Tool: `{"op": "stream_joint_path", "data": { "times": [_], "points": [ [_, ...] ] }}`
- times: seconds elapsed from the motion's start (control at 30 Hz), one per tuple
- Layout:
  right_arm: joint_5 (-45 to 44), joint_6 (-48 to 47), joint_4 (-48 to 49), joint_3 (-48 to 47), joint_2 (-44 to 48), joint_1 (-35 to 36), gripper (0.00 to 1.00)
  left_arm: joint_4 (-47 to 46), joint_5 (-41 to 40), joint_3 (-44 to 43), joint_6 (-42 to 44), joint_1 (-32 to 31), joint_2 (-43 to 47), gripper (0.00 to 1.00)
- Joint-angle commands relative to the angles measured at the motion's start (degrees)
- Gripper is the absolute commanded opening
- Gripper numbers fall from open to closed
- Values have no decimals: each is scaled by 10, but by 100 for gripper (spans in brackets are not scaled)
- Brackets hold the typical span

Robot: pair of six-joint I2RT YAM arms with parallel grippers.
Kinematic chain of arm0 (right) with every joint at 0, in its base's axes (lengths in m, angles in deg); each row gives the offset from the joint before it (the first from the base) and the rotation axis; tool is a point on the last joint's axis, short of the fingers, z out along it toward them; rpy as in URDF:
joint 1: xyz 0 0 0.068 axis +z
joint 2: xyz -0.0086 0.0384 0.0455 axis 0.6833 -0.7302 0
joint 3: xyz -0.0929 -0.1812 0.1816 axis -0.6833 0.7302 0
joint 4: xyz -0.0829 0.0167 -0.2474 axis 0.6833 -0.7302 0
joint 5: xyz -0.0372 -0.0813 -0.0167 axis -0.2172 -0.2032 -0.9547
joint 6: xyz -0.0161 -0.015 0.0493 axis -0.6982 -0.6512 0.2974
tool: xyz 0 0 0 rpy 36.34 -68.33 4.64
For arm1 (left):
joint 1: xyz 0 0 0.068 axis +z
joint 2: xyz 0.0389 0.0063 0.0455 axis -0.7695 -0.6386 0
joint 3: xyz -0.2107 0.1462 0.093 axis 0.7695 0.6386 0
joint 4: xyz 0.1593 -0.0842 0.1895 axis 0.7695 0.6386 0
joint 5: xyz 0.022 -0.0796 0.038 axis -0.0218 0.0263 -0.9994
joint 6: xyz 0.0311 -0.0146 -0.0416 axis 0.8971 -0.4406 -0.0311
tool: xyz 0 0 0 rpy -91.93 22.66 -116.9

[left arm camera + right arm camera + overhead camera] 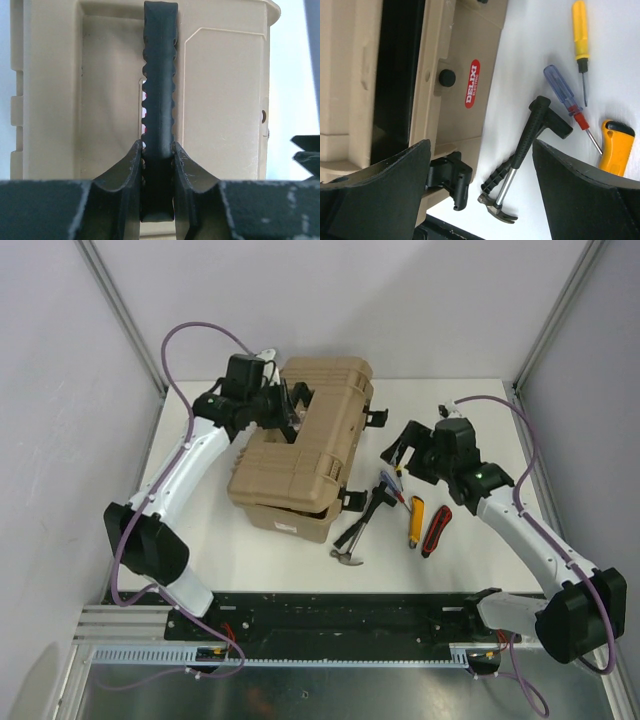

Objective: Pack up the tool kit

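**Toolbox opening comes first**
Your left hand (156, 155) is clenched on the black handle (160, 75) of the tan toolbox (300, 460), mid-table (250, 555), lid seemingly ajar. The hammer (527, 132), screwdrivers (567, 95) and yellow knife (615, 145) lie beside it under your released right hand (481, 150). Next, probably: swing the lid fully back.

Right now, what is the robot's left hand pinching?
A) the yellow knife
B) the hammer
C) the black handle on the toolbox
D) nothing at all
C: in the left wrist view the left gripper is shut on the black handle of the tan toolbox, while the hammer lies loose beside the box.
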State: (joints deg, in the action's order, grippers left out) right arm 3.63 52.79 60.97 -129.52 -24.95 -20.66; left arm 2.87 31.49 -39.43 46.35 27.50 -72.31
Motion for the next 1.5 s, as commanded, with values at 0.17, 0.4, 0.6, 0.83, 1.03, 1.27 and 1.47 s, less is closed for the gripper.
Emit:
{"op": "stream_joint_path", "data": {
  "times": [0.17,0.4,0.6,0.83,1.03,1.27,1.47],
  "points": [
    [-24,-38,55,1,-20,67,89,-85,94,-68,-89,71,76,0],
    [-81,-48,41,-19,-46,144,90,-90,136,-45,-92,136,101,0],
    [-127,-67,23,-54,-87,204,93,-99,172,-19,-101,183,119,0],
    [-207,-72,11,-82,-102,260,93,-112,202,23,-110,219,136,0],
    [-286,-98,33,-89,-77,296,92,-128,240,46,-121,266,149,0],
    [-212,-133,52,-121,-131,305,74,-179,311,76,-166,304,154,0],
    [-190,-145,62,-131,-176,313,68,-246,381,130,-215,335,158,0]
  ]
}}
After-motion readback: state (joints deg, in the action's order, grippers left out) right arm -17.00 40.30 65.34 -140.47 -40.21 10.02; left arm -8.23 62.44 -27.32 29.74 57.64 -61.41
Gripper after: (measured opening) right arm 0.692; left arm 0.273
